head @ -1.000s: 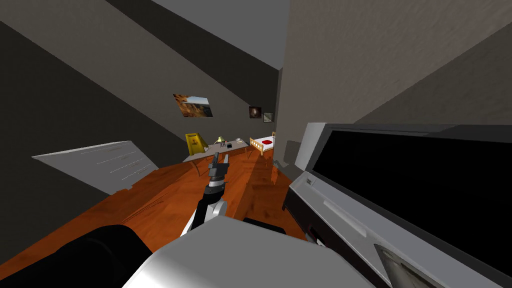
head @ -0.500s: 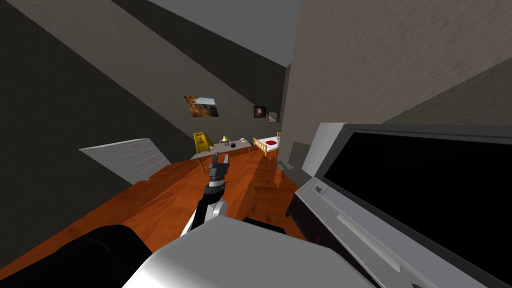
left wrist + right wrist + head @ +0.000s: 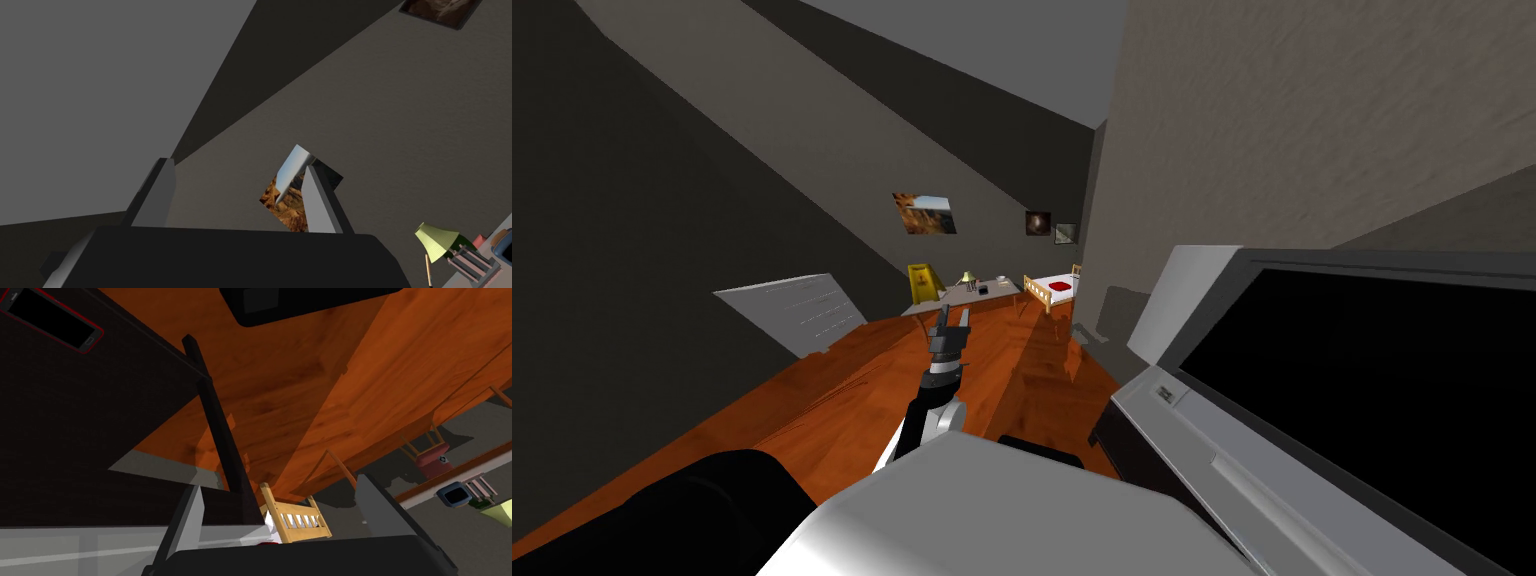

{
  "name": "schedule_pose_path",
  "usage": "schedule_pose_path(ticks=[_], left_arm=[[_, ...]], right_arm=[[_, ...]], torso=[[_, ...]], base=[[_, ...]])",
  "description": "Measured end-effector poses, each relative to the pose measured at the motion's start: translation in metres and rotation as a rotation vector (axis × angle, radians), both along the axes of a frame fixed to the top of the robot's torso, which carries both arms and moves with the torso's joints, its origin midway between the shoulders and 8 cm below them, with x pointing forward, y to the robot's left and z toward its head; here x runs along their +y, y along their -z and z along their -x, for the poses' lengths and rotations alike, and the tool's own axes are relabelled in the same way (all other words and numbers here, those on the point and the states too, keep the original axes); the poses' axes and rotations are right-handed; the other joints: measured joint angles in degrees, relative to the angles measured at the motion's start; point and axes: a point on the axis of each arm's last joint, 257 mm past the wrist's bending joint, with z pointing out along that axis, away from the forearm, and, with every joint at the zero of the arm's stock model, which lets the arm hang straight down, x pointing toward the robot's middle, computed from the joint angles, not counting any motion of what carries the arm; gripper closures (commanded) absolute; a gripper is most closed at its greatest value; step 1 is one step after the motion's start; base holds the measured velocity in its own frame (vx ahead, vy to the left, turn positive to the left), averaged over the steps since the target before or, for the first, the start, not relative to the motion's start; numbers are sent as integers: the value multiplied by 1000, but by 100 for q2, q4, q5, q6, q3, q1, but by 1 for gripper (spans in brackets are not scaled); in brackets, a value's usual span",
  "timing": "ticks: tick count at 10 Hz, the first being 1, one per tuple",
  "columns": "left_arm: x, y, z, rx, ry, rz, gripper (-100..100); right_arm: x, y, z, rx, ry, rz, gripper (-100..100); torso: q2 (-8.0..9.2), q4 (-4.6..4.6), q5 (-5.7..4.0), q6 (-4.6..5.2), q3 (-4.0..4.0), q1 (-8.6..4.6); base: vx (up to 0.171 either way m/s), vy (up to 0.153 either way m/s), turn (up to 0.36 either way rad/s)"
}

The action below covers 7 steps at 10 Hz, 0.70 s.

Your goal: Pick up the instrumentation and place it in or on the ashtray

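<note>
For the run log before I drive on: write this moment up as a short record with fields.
floor: orange wood
left gripper: open, empty, raised forward toward the far table
right gripper: open, empty, close to the dark cabinet
near right: television on that cabinet; phone with a red edge lying flat on its top
on far table: lamp with a pale green shade, other items too small to name
by far table: yellow warning sign, bed
task things: not identifiable from here
</note>
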Motion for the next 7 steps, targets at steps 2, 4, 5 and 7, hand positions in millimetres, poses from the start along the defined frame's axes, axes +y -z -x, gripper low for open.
schedule_pose_path(ticks=[2,4,5,7], left_arm=[[0,0,0,0,0,0,0],[0,0,0,0,0,0,0],[0,0,0,0,0,0,0],[0,0,0,0,0,0,0]], right_arm=[[-12,3,17,38,-28,36,-100],[-22,6,28,64,-45,65,-100],[-26,7,32,73,-43,73,-100],[-41,12,50,108,-61,105,-100]], torso=[[5,2,-1,-4,4,-8],[9,2,-1,3,5,2],[20,4,1,3,11,8],[10,3,0,-2,7,-1]], base=[[65,-31,141],[23,0,-25],[-7,9,1],[100,-48,199]])
